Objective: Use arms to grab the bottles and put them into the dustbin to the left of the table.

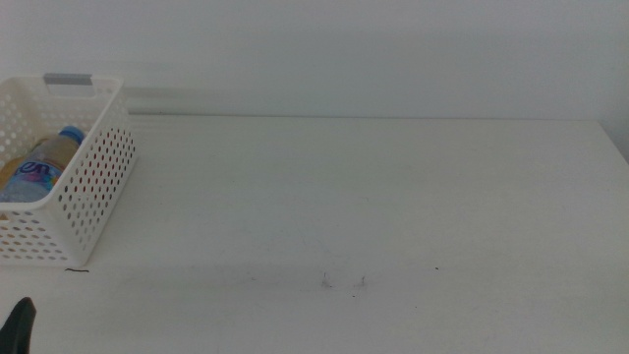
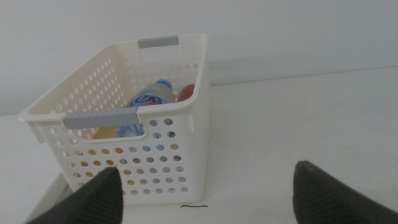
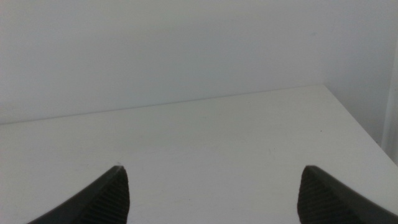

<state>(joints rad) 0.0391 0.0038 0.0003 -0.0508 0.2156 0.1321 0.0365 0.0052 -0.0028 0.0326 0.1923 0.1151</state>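
The white perforated dustbin stands at the table's left end. Inside it lies a clear bottle with a blue cap. The left wrist view looks into the dustbin and shows the blue-capped bottle, a red can and some yellow low behind the holes. My left gripper hangs open and empty just in front of the dustbin; a dark tip of it shows at the bottom left of the middle view. Over bare table, my right gripper is open and empty.
The white table carries only a few small dark marks near its front. Its right edge runs close to my right gripper, and a pale wall stands behind the table.
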